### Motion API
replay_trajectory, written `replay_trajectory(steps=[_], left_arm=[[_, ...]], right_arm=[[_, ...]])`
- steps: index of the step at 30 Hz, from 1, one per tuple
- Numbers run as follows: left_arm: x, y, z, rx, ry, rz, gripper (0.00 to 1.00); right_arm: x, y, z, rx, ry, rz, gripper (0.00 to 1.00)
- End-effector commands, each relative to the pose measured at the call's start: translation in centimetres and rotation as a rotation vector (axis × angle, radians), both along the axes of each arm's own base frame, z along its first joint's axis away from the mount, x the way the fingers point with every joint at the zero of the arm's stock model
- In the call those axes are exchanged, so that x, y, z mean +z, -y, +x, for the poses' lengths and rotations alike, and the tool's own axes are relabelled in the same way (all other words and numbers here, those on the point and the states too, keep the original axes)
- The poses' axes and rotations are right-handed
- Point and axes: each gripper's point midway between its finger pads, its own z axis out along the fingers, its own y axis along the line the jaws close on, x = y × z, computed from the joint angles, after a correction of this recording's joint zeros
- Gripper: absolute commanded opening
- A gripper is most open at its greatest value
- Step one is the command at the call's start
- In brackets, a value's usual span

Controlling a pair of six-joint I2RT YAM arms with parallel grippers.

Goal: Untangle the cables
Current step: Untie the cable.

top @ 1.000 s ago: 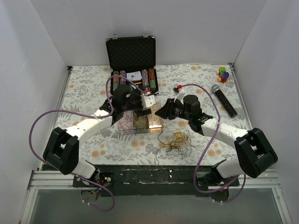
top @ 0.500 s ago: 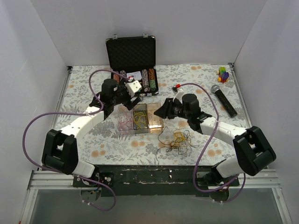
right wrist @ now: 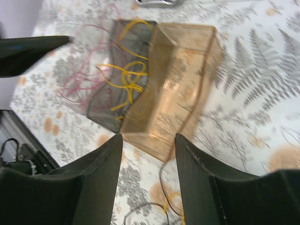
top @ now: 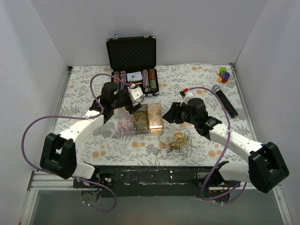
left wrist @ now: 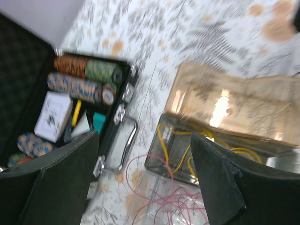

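Observation:
A tangle of yellow and dark cables [top: 179, 140] lies on the floral table in front of three small bins. The clear bin [top: 125, 120] holds red cable [left wrist: 178, 199], the grey bin [top: 140, 119] holds yellow cable [right wrist: 126, 75], and the amber bin [top: 156, 117] looks empty [right wrist: 180, 93]. My left gripper [top: 132, 104] is open and empty above the back of the clear and grey bins [left wrist: 143, 180]. My right gripper [top: 169, 113] is open and empty just right of the amber bin [right wrist: 147, 154], behind the tangle.
An open black case [top: 131, 61] with poker chips and cards [left wrist: 77, 82] stands behind the bins. A microphone [top: 224, 100] lies at the right, a coloured block toy [top: 224, 74] in the back right corner. White walls close in the table.
My left gripper has shifted slightly to the left. My right arm has shifted to the right, away from the amber bin.

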Motion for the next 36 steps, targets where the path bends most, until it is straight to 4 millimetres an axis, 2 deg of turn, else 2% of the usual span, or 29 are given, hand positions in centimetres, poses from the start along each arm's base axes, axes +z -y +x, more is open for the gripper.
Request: replay_trajectory(steps=[1, 3, 5, 8, 10, 15, 17, 20, 24, 26, 30, 36], left_arm=[[6.6, 4.3, -7.0, -0.323, 0.201, -0.068, 0.80], [6.0, 6.3, -10.2, -0.412, 0.177, -0.064, 0.80], [5.6, 8.4, -12.5, -0.472, 0.154, -0.069, 0.80], [4.7, 11.3, -14.7, -0.524, 0.108, -0.100, 0.79], [3.7, 12.9, -15.0, -0.505, 0.051, -0.130, 0.79], [1.9, 17.2, -14.2, -0.437, -0.170, -0.188, 0.77], [0.8, 18.3, -14.3, -0.436, -0.226, -0.194, 0.77], [0.2, 19.9, -14.9, -0.443, -0.285, -0.202, 0.72], [-1.6, 21.1, -15.9, -0.429, -0.441, -0.184, 0.52], [-2.4, 21.1, -16.3, -0.413, -0.514, -0.171, 0.48], [-4.0, 20.7, -17.2, -0.398, -0.601, -0.141, 0.45], [-6.0, 20.9, -17.6, -0.379, -0.635, -0.102, 0.48]], right_arm=[[-2.8, 4.1, -1.3, -0.115, -0.053, -0.135, 0.59], [-3.0, 4.9, -1.7, -0.153, -0.064, -0.134, 0.60], [-4.0, 6.0, -2.5, -0.187, -0.113, -0.165, 0.61], [-4.2, 7.6, -2.8, -0.257, -0.119, -0.195, 0.61], [-4.3, 8.7, -3.1, -0.305, -0.119, -0.202, 0.61], [-2.6, 11.0, -3.7, -0.429, -0.070, -0.153, 0.63], [-1.9, 12.2, -4.0, -0.491, -0.061, -0.132, 0.63], [-1.3, 13.7, -4.5, -0.557, -0.031, -0.111, 0.62], [-0.5, 14.7, -4.8, -0.589, 0.005, -0.101, 0.61], [-0.2, 14.9, -4.7, -0.595, 0.015, -0.112, 0.61], [0.1, 15.0, -4.7, -0.593, 0.030, -0.115, 0.61], [0.4, 14.9, -4.6, -0.577, 0.048, -0.119, 0.61]])
